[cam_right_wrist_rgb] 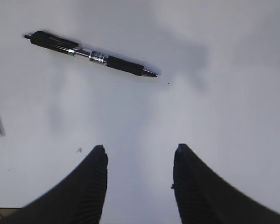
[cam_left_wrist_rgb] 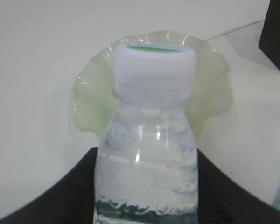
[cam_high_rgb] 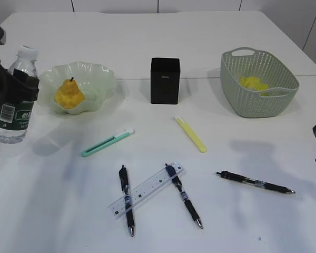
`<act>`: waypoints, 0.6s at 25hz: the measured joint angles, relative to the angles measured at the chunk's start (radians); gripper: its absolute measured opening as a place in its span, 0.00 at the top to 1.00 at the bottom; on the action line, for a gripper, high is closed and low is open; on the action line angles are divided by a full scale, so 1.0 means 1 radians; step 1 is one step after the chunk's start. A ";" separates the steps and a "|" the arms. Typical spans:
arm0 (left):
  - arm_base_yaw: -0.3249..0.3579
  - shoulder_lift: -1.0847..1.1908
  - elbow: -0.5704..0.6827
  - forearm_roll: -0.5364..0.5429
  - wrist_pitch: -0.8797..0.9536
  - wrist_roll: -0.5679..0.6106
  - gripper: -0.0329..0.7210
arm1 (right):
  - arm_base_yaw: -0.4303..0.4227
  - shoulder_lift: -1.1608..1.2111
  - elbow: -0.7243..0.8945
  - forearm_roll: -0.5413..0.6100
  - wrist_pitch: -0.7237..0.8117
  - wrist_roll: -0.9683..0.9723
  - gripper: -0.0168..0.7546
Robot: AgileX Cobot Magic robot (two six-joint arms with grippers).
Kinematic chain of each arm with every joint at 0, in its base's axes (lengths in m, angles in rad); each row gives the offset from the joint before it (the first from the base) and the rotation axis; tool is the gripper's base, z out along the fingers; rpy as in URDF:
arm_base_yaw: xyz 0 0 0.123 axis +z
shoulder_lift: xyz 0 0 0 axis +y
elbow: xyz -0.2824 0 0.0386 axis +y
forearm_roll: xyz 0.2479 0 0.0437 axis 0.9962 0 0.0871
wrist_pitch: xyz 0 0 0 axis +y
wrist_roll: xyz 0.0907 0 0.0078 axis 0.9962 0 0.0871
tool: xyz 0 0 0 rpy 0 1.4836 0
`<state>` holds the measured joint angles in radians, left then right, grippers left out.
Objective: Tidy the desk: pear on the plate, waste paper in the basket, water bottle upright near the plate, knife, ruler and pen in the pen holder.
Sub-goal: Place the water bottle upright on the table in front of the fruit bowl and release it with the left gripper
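**Bottle tilted in the air at far left, clamped by left arm**

Bottle [cam_high_rgb: 14,100] hangs tilted above the table near the left edge of the frame, just beside the plate [cam_high_rgb: 102,79], with the left jaws [cam_high_rgb: 18,87] pinching its body. The pear [cam_high_rgb: 69,94] sits on the plate. Yellow paper [cam_high_rgb: 255,84] lies in the basket [cam_high_rgb: 237,100] at upper right. The black pen holder [cam_high_rgb: 165,80] stands at centre. A ruler [cam_high_rgb: 146,190] and pens lie on the bench [cam_high_rgb: 226,42] in the lower half. The right jaws [cam_right_wrist_rgb: 139,179] hang spread and empty above the bench.

Yellow pear [cam_high_rgb: 69,95] on pale green translucent plate [cam_high_rgb: 102,74]; matte black pen holder [cam_high_rgb: 165,80]; grey-green woven-pattern basket [cam_high_rgb: 253,105] containing yellow waste paper [cam_high_rgb: 254,84]; dark green label on clear water bottle [cam_high_rgb: 13,105].
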<state>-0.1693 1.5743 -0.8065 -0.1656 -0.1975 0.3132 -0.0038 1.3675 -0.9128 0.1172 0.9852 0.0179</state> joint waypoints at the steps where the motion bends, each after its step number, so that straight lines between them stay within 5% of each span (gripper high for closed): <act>1: 0.000 0.000 0.028 -0.002 -0.048 0.000 0.47 | 0.000 0.000 0.000 0.000 0.000 0.000 0.52; 8: -0.002 -0.002 0.180 -0.010 -0.475 -0.017 0.47 | 0.000 0.000 0.000 0.000 0.000 0.000 0.52; 15: -0.002 -0.005 0.186 -0.010 -0.518 -0.025 0.47 | 0.000 0.000 0.000 0.000 0.000 0.000 0.52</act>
<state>-0.1714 1.5694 -0.6204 -0.1760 -0.7155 0.2879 -0.0038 1.3675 -0.9128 0.1172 0.9852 0.0179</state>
